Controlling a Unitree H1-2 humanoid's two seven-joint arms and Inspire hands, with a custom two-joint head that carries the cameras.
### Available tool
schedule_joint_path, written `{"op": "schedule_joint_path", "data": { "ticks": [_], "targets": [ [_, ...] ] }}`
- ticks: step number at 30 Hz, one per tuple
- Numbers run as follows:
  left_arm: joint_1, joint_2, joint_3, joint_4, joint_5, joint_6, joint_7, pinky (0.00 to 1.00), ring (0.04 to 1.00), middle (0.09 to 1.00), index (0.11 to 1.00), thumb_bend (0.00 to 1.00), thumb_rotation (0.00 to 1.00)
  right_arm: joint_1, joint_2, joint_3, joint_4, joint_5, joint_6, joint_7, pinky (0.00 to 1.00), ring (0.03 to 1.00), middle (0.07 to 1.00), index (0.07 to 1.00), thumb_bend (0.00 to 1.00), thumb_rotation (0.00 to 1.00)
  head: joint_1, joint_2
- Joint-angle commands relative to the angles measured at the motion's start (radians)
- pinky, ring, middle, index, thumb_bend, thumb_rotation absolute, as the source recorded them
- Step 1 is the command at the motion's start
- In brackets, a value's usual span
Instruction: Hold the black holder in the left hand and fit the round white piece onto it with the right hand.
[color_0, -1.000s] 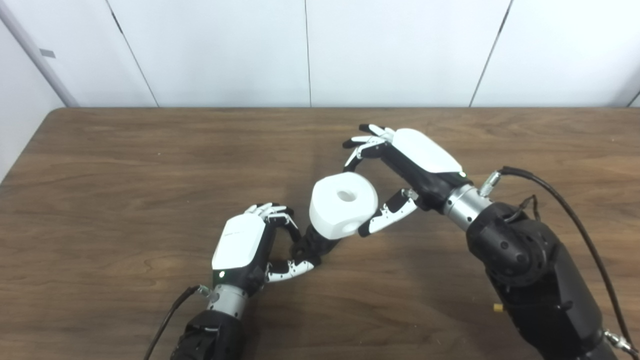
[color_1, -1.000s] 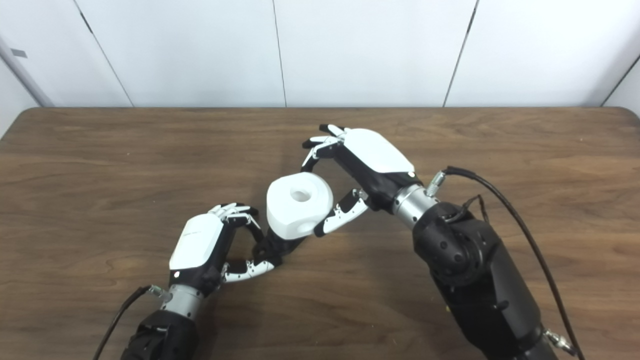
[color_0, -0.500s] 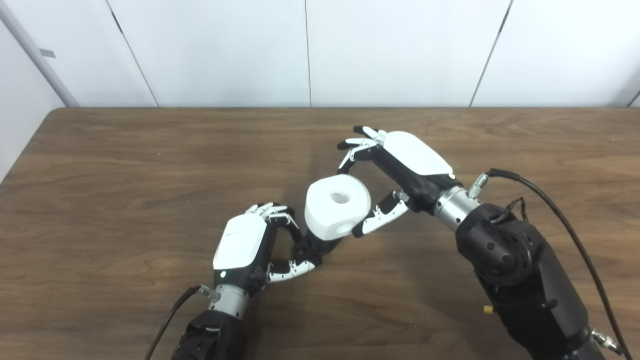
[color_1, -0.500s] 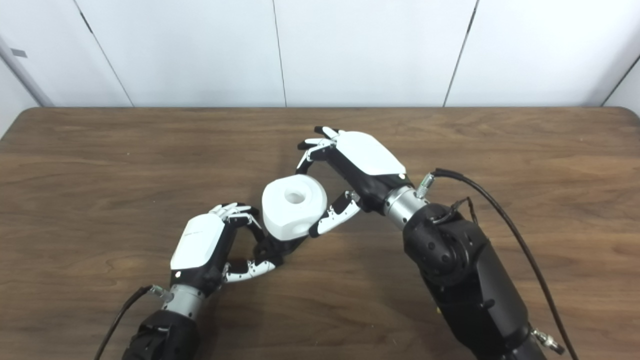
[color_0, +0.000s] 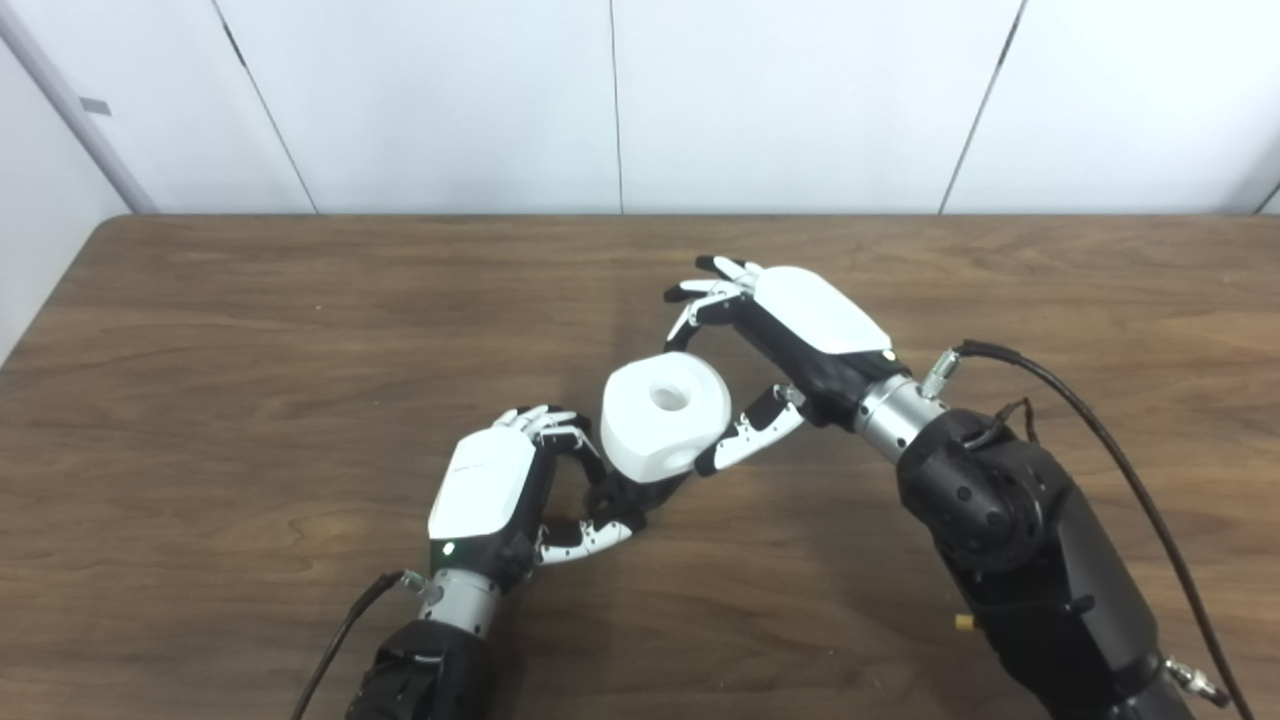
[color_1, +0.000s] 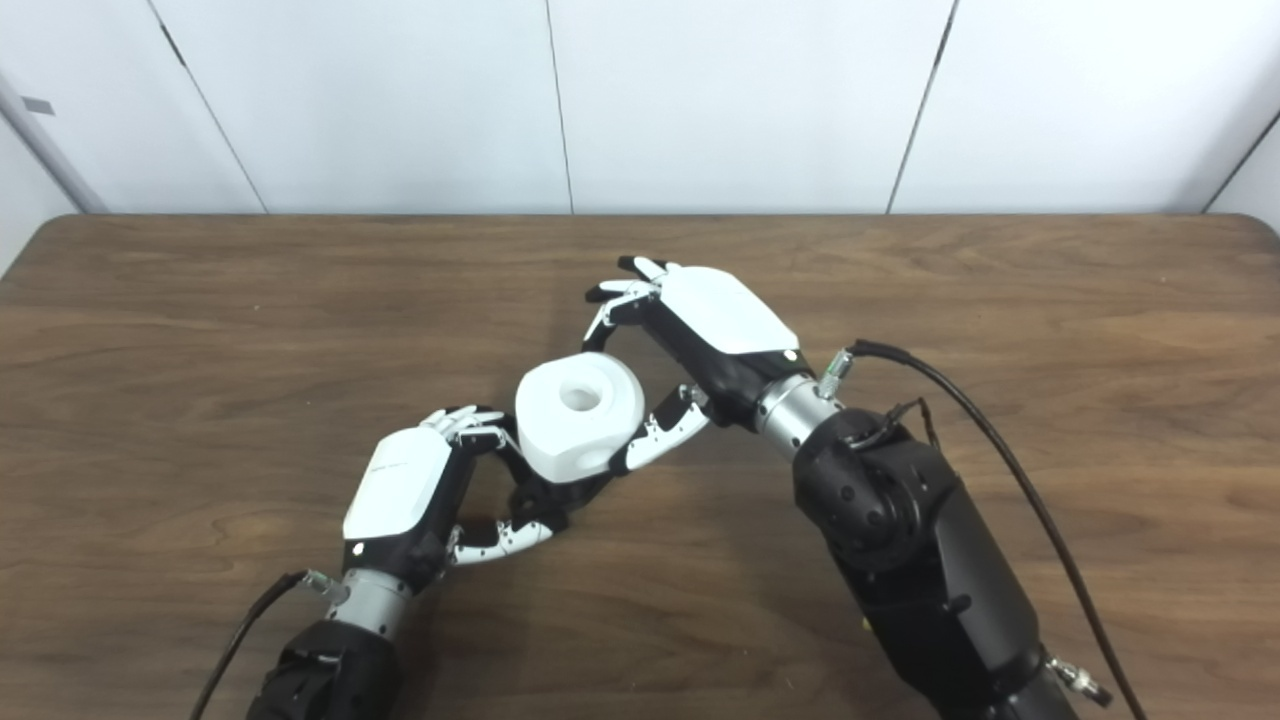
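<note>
At frame centre on the wooden table (color_0: 250, 330), the right hand (color_0: 800, 325) grasps the round white piece (color_0: 660, 415) between fingers and thumb, its centre hole facing up. Directly below-left, the left hand (color_0: 490, 490) clasps the black holder (color_0: 620, 492), which angles up-right under the piece.

Table (color_0: 250, 330): brown wood-grain top, smooth, faint sheen. White piece (color_0: 660, 415): matt, smooth plastic-looking body. Holder (color_0: 622, 492): matt black. Left hand (color_0: 490, 490) and right hand (color_0: 800, 320): glossy white shells, black frames, bare metal wrist cuffs. Far wall (color_0: 800, 100): smooth white panels.
</note>
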Motion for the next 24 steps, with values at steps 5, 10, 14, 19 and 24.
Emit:
{"op": "schedule_joint_path", "data": {
  "ticks": [5,10,14,19,24],
  "targets": [
    [0.006,-0.003,-0.03,0.029,0.012,-0.001,-0.034,0.91,0.854,0.783,0.486,0.52,0.05,-0.029,0.016,-0.004,-0.004,-0.009,-0.039,-0.042,1.0,0.976,0.862,0.485,0.52,0.14,0.004,0.0],
    [0.005,-0.003,-0.033,0.031,0.012,-0.003,-0.034,0.91,0.851,0.782,0.487,0.52,0.05,-0.029,0.03,-0.001,-0.001,-0.011,-0.037,-0.043,1.0,0.976,0.861,0.485,0.52,0.14,0.004,0.0],
    [0.004,-0.002,-0.033,0.036,0.011,-0.003,-0.031,0.91,0.851,0.782,0.487,0.52,0.05,-0.029,0.036,0.005,0.005,-0.017,-0.039,-0.041,1.0,0.978,0.863,0.485,0.52,0.14,0.005,-0.003],
    [0.005,-0.002,-0.032,0.039,0.006,-0.008,-0.025,0.91,0.851,0.784,0.487,0.52,0.05,-0.019,0.031,-0.001,0.014,-0.012,-0.047,-0.047,1.0,0.98,0.864,0.485,0.52,0.14,0.005,-0.004],
    [0.004,0.0,-0.032,0.042,0.006,-0.01,-0.019,0.91,0.849,0.782,0.486,0.52,0.05,-0.009,0.027,-0.005,0.013,-0.02,-0.045,-0.044,1.0,0.98,0.864,0.485,0.52,0.14,0.003,-0.003]
  ]
}}
